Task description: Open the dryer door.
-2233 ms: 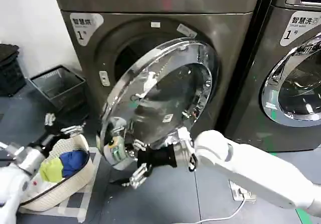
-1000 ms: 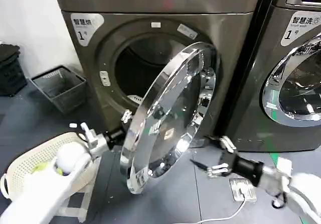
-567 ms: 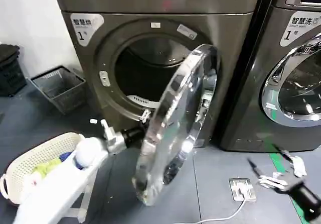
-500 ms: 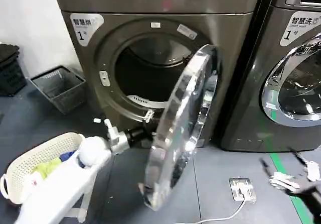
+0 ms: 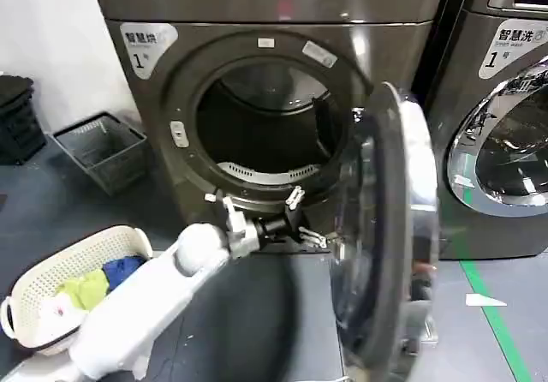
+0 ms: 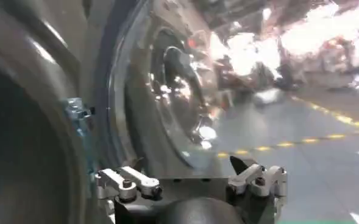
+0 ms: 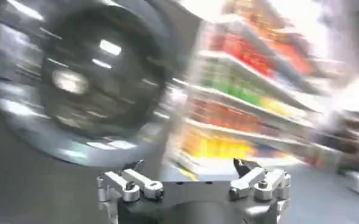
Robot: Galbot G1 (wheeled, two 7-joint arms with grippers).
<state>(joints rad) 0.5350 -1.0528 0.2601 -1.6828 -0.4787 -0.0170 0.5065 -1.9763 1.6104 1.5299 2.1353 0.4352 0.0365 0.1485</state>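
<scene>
Door (image 5: 385,228) swung wide, heavy and rigid on its hinge, slick chrome; left pincer (image 5: 295,219) released at the inner rim, right pincer (image 7: 191,176) released too.

Two dark grey machines (image 5: 257,22), two chrome-rimmed round doors, the dryer door (image 5: 390,236) and a second door (image 5: 501,134), one white laundry basket (image 5: 51,271), one dark wire basket (image 5: 98,146), two white labels (image 5: 145,44)
</scene>
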